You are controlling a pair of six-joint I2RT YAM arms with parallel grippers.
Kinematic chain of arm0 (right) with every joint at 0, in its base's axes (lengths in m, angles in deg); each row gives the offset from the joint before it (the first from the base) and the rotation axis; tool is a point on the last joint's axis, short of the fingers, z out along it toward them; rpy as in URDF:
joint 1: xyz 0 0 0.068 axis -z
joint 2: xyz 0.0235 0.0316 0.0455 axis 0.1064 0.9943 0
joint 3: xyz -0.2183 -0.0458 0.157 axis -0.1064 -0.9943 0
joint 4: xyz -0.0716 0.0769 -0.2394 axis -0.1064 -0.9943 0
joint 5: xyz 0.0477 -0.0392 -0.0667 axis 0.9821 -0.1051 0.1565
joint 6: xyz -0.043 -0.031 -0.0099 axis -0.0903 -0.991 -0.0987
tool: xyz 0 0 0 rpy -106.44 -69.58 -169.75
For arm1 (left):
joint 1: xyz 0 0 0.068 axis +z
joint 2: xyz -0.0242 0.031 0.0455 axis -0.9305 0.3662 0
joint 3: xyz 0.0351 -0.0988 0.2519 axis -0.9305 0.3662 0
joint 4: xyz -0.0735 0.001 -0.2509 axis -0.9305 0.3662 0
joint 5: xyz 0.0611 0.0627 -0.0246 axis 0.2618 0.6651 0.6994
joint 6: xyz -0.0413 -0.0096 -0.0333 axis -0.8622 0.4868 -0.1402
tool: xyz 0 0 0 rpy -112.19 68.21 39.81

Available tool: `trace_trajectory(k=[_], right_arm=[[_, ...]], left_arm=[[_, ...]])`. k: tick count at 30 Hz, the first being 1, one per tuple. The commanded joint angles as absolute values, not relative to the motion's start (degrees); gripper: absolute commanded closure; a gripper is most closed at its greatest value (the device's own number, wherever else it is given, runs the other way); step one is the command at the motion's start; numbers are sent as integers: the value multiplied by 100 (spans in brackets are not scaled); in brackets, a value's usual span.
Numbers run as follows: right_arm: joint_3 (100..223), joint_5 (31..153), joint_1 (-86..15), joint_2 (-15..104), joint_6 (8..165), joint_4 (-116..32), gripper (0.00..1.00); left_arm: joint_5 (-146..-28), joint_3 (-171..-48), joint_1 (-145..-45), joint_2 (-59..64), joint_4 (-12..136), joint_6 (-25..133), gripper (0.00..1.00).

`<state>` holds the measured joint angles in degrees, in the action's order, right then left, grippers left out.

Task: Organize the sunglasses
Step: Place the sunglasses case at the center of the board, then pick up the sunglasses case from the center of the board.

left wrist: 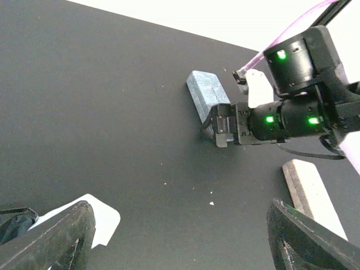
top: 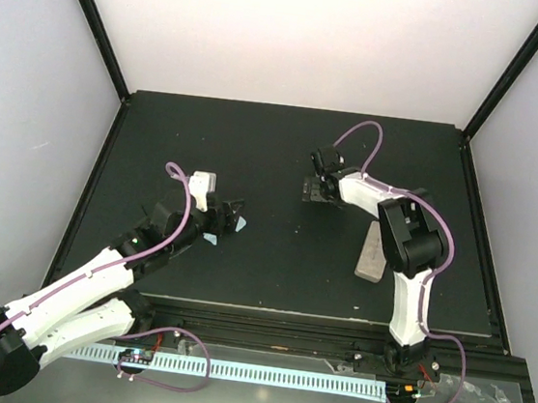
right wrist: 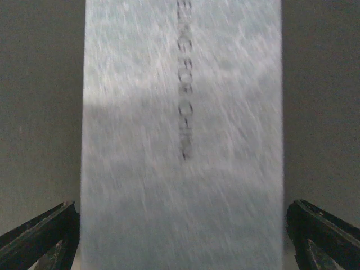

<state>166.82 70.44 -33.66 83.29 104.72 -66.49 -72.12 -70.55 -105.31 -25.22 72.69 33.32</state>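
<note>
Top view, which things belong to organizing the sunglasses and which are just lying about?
Job: blue-grey case, right gripper open over it; sunglasses not made out.
Lying about, for now: beige case; cloth.

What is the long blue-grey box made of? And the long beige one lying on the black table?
The oblong blue-grey case looks matte, with fine pale streaks and a faint row of letters: probably woven fabric or brushed faux leather over a stiff shell, I can't tell which. The oblong beige case looks matte and plain with straight edges, perhaps a similar covering.
</note>
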Motion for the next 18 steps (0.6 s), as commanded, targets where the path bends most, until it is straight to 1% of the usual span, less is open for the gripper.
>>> trace_trajectory(k=[1,3,6,9,13,15,18], right_arm=[[16163,7107,-3366,7455,10341,-6389,0],[15889,7035,-3363,7026,10463,-6399,0],[15132,6723,-3361,6196,10862,-6244,0],[14318,6131,-3362,5348,11346,-6255,1],[13391,5236,-3362,4426,12017,-6677,1],[13024,5060,-3356,4058,12291,-6895,1],[12551,5108,-3345,3719,12562,-6993,1]], left_arm=[[-7403,-7152,-10470,-2594,7511,3420,16],[-7462,-7225,-10459,-2607,7612,3478,13],[-7549,-7294,-10442,-2670,7693,3522,10],[-7651,-7249,-10421,-2787,7652,3521,2],[-7832,-7138,-10410,-2936,7565,3532,1],[-7942,-7056,-10403,-3008,7490,3548,1],[-8149,-6925,-10400,-3072,7340,3517,1]])
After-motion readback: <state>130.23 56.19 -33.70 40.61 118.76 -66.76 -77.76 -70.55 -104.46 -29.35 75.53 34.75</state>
